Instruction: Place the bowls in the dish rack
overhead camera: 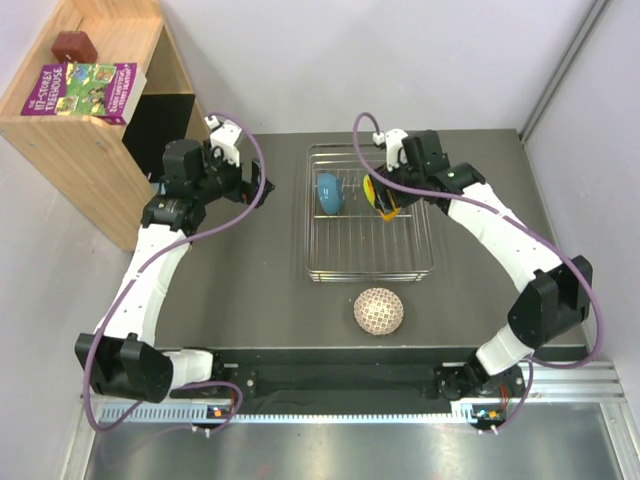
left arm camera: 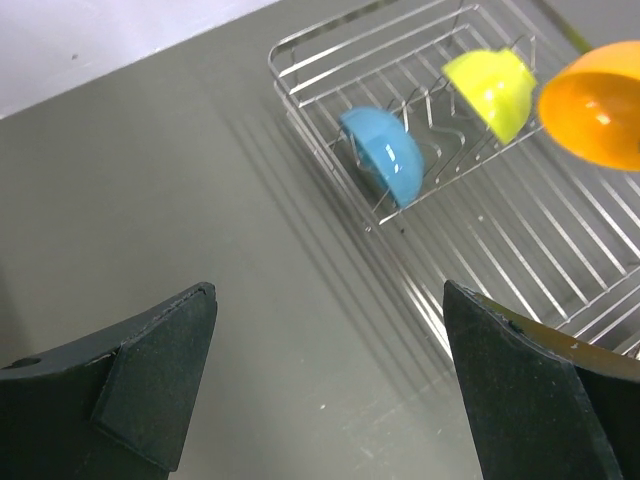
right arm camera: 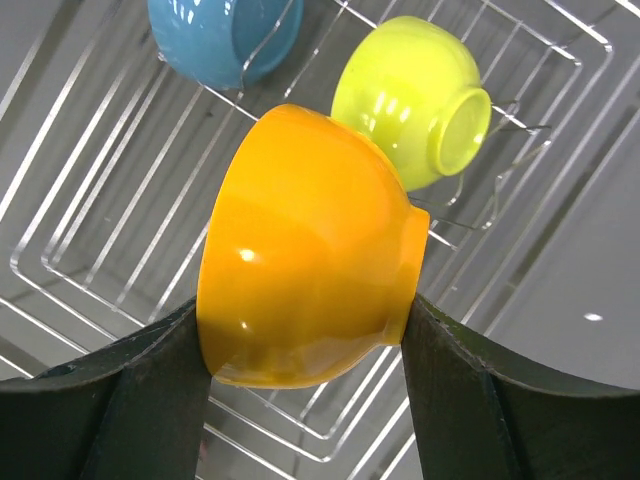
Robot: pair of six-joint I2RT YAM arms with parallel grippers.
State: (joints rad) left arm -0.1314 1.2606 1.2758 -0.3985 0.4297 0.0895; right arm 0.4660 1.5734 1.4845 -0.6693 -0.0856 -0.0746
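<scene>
Orange glaze marks the bowl [right arm camera: 310, 250] in hand: the right claw [right arm camera: 305, 350] is clenched on it, one finger on each side, and carries it tipped on its side above the dish rack [overhead camera: 370, 275]. The blue bowl [left arm camera: 385, 150] and the yellow-green bowl [right arm camera: 410, 95] already stand on edge among the prongs, with the orange bowl just beside the yellow-green one. A white bowl with brown lattice [overhead camera: 379, 311] rests upside down on the counter [overhead camera: 250, 290], just in front of the rack. The left claw [left arm camera: 330, 380] is released, wide and empty, over bare counter to the left of the rack. Treat each bowl as rigid, light and glossy, and therefore likely to slip. It may chip if knocked against wire. Judged best practice is to grip across the wall or pinch the rim, and to set the bowl down between two prongs before letting go. The finger contact patches are hidden behind the orange bowl. In the top view the arm covers most of the bowl. Whether the bowl touches any wire cannot be told. No pinkish-red bowl appears in any view.
</scene>
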